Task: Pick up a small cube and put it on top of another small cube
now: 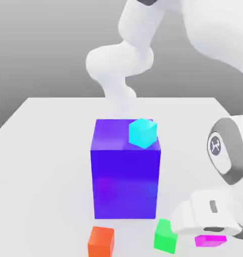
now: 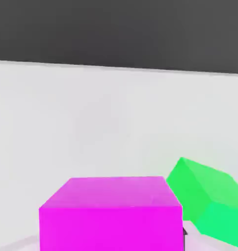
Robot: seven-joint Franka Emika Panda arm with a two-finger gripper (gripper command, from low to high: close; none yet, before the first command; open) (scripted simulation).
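Observation:
The small magenta-pink cube point(image 1: 210, 240) sits low at the exterior view's right front, directly under the white hand. My gripper point(image 1: 210, 235) is down over it and shut on it. The hand view has the same cube point(image 2: 111, 213) close up and centred between the jaws. A small green cube point(image 1: 166, 236) lies on the table just beside it, toward the exterior view's left, and is seen tilted in the hand view point(image 2: 209, 201). I cannot tell whether the magenta cube rests on the table or hangs slightly above it.
A big blue-purple block point(image 1: 126, 170) stands mid-table with a small cyan cube point(image 1: 143, 132) on its top corner. A small orange cube point(image 1: 101, 241) lies in front of the block. The arm's white links rise behind the block and along the exterior view's right side.

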